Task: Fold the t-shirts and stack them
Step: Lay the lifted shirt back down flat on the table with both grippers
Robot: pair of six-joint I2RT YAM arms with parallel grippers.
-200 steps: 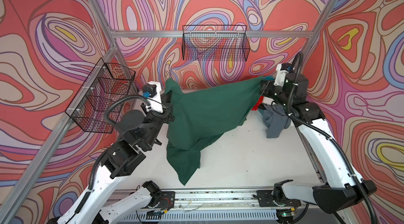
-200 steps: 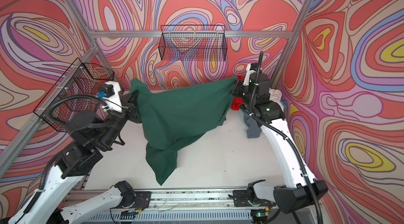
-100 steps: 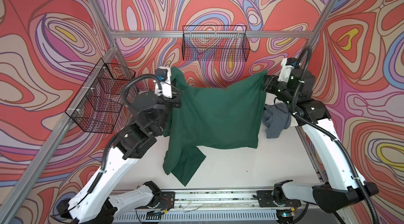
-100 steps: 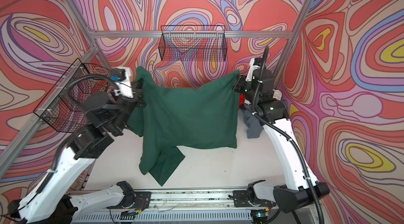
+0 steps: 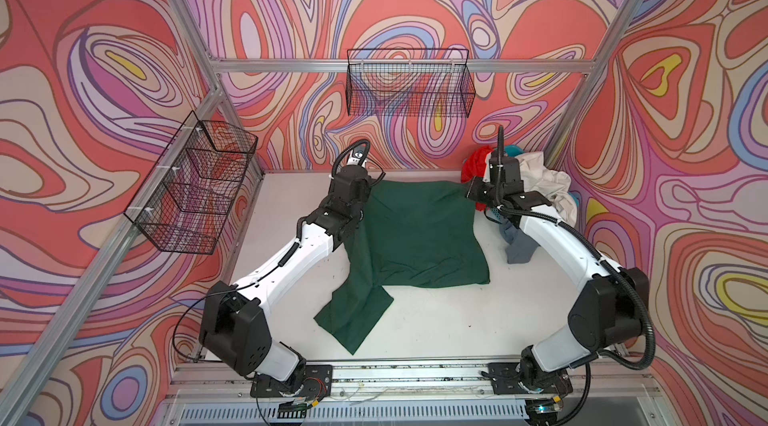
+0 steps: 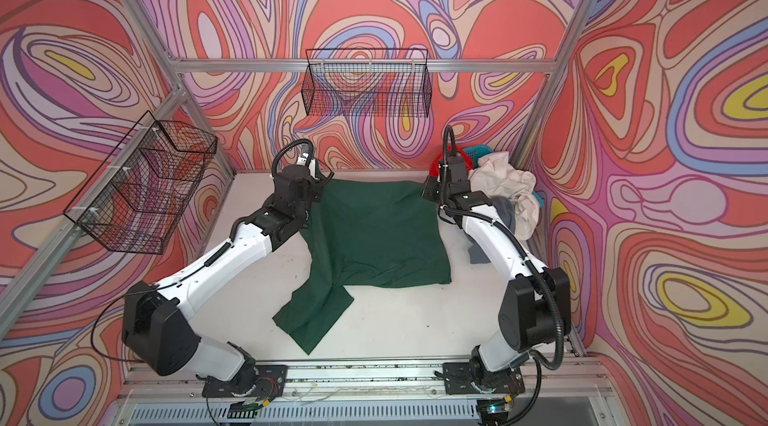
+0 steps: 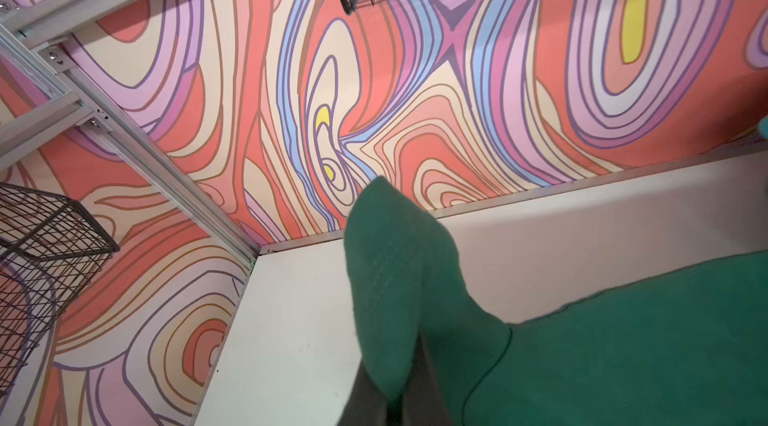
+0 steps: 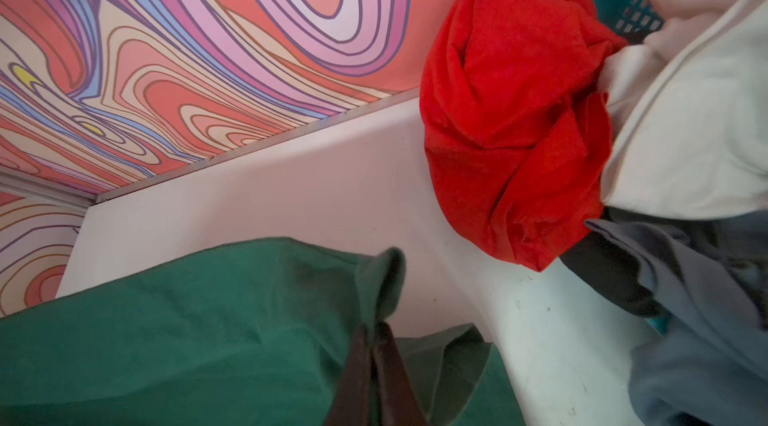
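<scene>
Three containers are in view: two black wire baskets, one hung on the back wall and one on the left wall, and one turquoise plastic basket in the far right corner of the white table. Heaped in and over the turquoise basket are at least four garments, a black one among them. The red shirt bulges over the side facing the table's middle, the off-white shirt is piled on top, and the grey-blue shirt spills down onto the table beside my right arm. The wire baskets are empty. One more t-shirt, the dark green shirt, is held up by its far corners between my two arms, with only its near part on the table, in both top views. Its body is mostly smooth, and one rumpled part trails towards the near edge on the left. My left gripper is clenched on the shirt's far left corner, and in the left wrist view a flap of green cloth stands up over the closed fingers. My right gripper is clenched on the far right corner, where a small curl of cloth sticks out past the fingertips, and it sits just beside the red shirt without touching it. Counted: at least five garments, with the black one, two wire baskets, one plastic basket and two grippers, each grasping the dark green shirt.
</scene>
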